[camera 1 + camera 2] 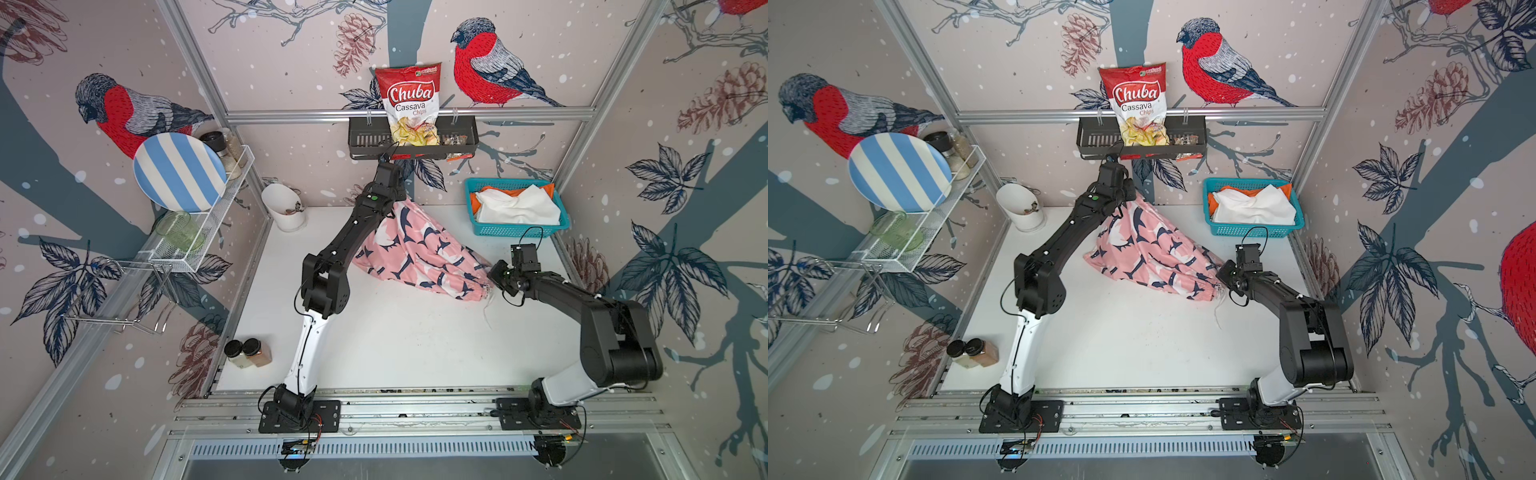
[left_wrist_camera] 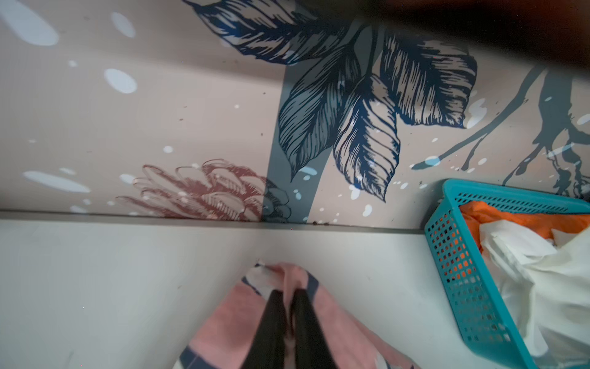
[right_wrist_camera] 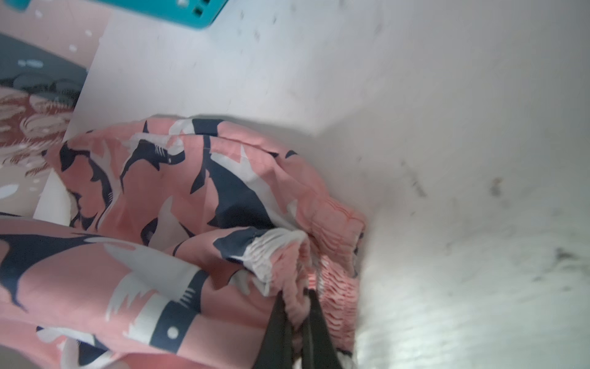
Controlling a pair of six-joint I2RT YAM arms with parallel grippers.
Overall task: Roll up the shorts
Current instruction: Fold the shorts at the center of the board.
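Bare table [image 1: 395, 353] in front; basket [image 1: 515, 231], cup [image 1: 282, 208], 2 jars [image 1: 257, 353] stand at edges.

At far centre you see a Chuba cassava chips bag [image 1: 409, 99] standing in a black wall basket [image 1: 365, 141]. On the left wall, a white wire rack [image 1: 216, 232] carries a blue-and-white striped plate [image 1: 178, 172] and a green glass [image 1: 180, 230]. On the white table [image 1: 395, 345], a white cup [image 1: 284, 205] stands far left and a teal basket [image 1: 515, 230] far right. Two spice jars [image 1: 248, 352] lie near left.
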